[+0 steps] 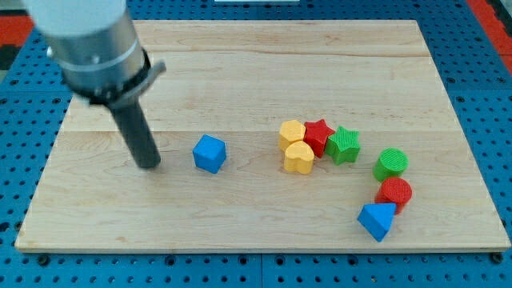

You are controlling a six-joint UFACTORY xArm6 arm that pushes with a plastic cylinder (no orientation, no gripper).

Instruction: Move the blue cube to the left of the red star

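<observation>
Arm housing [92, 44], grey and blurred, is cut off by the view's top edge, so only its lower part and the dark rod can be made out. My tip [149, 165] rests on the wooden board [240, 72], near the blue cube [210, 154] on its left and not touching it; a bare strip of wood shows between them. The tool is a plain rod with no jaws, so it neither spreads nor pinches anything.

Blue cube: sits left of centre on the board, well apart from the cluster to the view's right. It is turned so that one vertical edge faces the view's bottom; no long axis can be told.

Red star [318, 136]: lies to the cube's right, touching a yellow block [292, 133] and a yellow heart [299, 158] on its left and a green star [345, 145] on its right. Further right stand a green cylinder [391, 163], a red cylinder [394, 194] and a blue triangular block [376, 220], which form a chain running toward the view's bottom.
</observation>
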